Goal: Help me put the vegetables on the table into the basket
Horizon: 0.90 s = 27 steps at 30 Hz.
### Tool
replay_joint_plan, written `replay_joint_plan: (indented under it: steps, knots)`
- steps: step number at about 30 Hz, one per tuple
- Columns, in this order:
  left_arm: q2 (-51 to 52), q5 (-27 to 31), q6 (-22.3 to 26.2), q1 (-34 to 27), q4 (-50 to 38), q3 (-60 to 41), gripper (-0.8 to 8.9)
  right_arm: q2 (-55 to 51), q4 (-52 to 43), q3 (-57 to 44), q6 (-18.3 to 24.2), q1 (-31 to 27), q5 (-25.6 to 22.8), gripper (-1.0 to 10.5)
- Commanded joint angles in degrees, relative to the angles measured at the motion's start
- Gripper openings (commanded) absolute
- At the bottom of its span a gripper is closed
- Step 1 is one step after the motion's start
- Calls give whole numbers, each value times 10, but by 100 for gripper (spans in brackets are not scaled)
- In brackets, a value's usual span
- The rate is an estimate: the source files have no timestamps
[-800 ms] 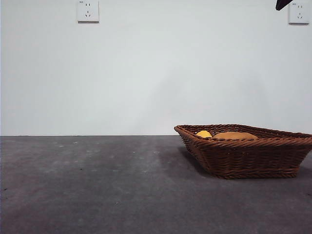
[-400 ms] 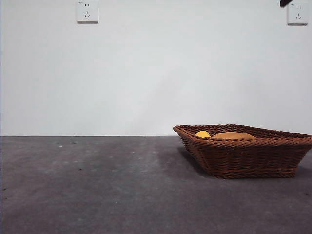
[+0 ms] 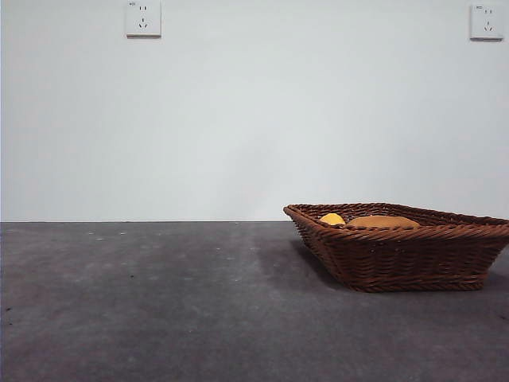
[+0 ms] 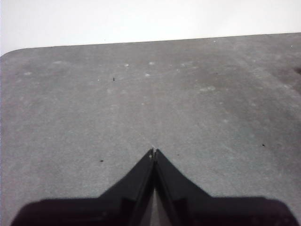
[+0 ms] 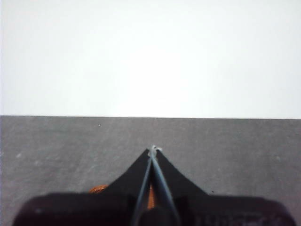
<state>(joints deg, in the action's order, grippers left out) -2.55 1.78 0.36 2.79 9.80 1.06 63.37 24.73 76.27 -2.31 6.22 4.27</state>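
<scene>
Inside the basket [image 3: 402, 255] on the table [image 3: 159, 302], corn cob [image 3: 332, 218] beside potato [image 3: 382, 222]

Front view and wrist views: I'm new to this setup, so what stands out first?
The brown wicker basket stands at the right of the grey table, with a yellow corn tip and a brown potato showing over its rim. Both the left gripper and the right gripper are shut and empty.
</scene>
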Motion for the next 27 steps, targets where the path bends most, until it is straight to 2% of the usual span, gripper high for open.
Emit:
replay_joint_plan:
  steps: [1,7,10,12,15,19,27]
  knots:
    - [-2,-3,-3,-1,-4,-6,-4,-64,-88,-119,17,1,-19,0]
    - [-6,-3,-3,-1,-4,-6,-4,-225,-327,-384,28,1,-127,-1]
    - [-6,-3,-3,-1,-4,-6,-4,-308,-441,-514,27,-4,-132,0]
    - [-6,-3,-3,-1,-4,-6,-4,-364,-482,-587,26,-14,-133,0]
    - [-6,-3,-3,-1,-4,-6,-4,-455,-483,-668,7,-32,-128,0]
    - [-6,-3,-3,-1,-4,-6,-4,-540,-430,-720,-23,-52,-121,0]
    - [-6,-3,-3,-1,-4,-6,-4,-604,-305,-755,-37,-57,-113,-1]
